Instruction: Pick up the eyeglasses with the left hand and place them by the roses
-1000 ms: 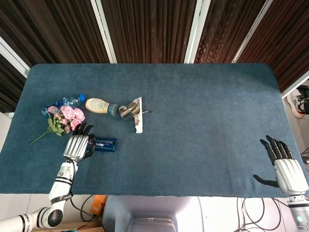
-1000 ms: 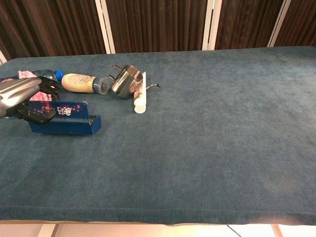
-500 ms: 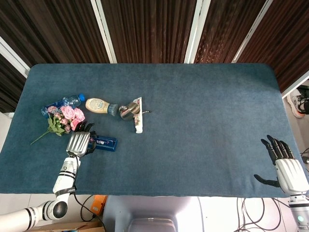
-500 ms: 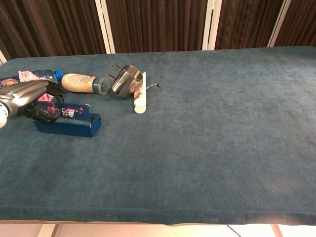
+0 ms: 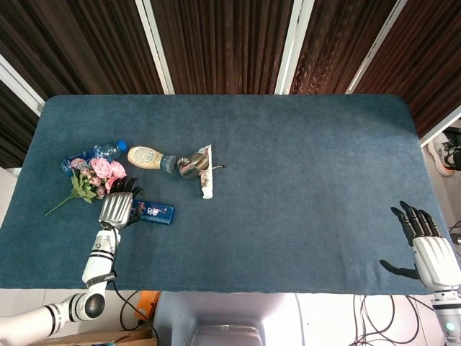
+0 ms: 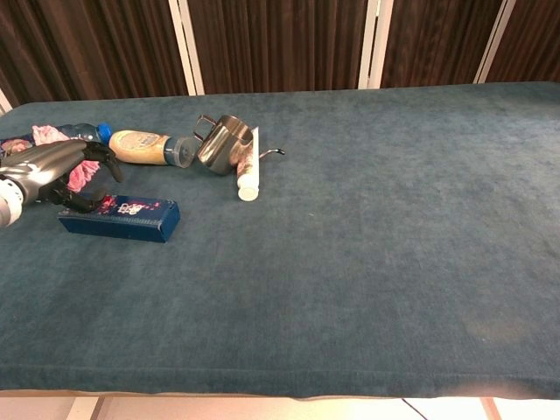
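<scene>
The eyeglasses are in a blue case (image 5: 154, 213) (image 6: 122, 219) that lies flat on the blue cloth, just right of the pink roses (image 5: 105, 172) (image 6: 81, 175). My left hand (image 5: 116, 208) (image 6: 48, 168) sits at the case's left end, between it and the roses. Its fingers are spread above the case, and the thumb hangs close to the case's left corner; no grip shows. My right hand (image 5: 430, 254) hovers at the table's near right edge, fingers apart and empty; the chest view does not show it.
Behind the roses lie a water bottle (image 5: 94, 153) (image 6: 87, 131) and a cream sauce bottle (image 5: 148, 157) (image 6: 143, 147). A metal cup (image 5: 191, 165) (image 6: 223, 142) and a white tube (image 5: 207, 178) (image 6: 248, 171) lie to their right.
The case was held tilted up in my left hand; it has been lowered flat onto the cloth, and the fingers have spread off it.
</scene>
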Robot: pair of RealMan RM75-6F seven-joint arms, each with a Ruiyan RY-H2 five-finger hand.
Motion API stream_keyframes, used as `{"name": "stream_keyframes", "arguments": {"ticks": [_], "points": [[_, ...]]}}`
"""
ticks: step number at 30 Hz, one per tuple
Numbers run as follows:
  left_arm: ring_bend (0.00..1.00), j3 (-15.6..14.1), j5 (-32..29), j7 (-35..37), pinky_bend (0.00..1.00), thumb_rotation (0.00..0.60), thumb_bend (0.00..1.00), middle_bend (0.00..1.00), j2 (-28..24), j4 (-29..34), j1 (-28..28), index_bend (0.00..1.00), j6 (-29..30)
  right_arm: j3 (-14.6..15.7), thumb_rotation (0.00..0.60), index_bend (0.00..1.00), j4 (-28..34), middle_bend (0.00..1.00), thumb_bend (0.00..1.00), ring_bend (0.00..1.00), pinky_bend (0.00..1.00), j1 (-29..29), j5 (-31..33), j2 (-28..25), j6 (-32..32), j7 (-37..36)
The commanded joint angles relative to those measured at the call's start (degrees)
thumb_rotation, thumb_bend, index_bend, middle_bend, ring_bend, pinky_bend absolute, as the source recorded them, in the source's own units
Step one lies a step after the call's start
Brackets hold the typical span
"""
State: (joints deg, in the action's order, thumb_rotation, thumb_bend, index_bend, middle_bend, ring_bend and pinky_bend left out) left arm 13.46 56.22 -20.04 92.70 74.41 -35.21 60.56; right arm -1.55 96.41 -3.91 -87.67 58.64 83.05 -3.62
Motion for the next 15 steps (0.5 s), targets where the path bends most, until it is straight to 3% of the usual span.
{"name": "stream_keyframes", "arguments": {"ticks": [1,5,9,15], "points": [[0.02,0.39,1.03,1.68,0.04,0.600,0.51,0.09,1.14,-1.87,-0.20,0.32,0.58,-0.01,0.600,0.00,0.02,0.00,0.15,0.00,0.00,0.04,0.00,-0.02,0.07,-0.07],[0.02,0.24,4.32,4.97,0.04,0.600,0.46,0.08,0.79,-1.54,0.55,0.25,2.76,-0.04,0.600,0.00,-0.03,0.00,0.15,0.00,0.00,-0.01,0.11,0.01,-0.06,0.13],[0.00,-1.63,6.92,7.24,0.03,0.600,0.41,0.05,-4.47,4.52,1.68,0.19,0.99,0.03,0.600,0.00,0.06,0.00,0.15,0.00,0.00,-0.03,0.06,0.06,-0.15,0.45],[0.00,-4.62,6.42,2.47,0.00,0.600,0.40,0.00,-12.23,11.93,1.40,0.09,-3.50,0.17,0.600,0.00,0.17,0.00,0.15,0.00,0.00,0.03,-0.23,0.15,-0.03,0.65]]}}
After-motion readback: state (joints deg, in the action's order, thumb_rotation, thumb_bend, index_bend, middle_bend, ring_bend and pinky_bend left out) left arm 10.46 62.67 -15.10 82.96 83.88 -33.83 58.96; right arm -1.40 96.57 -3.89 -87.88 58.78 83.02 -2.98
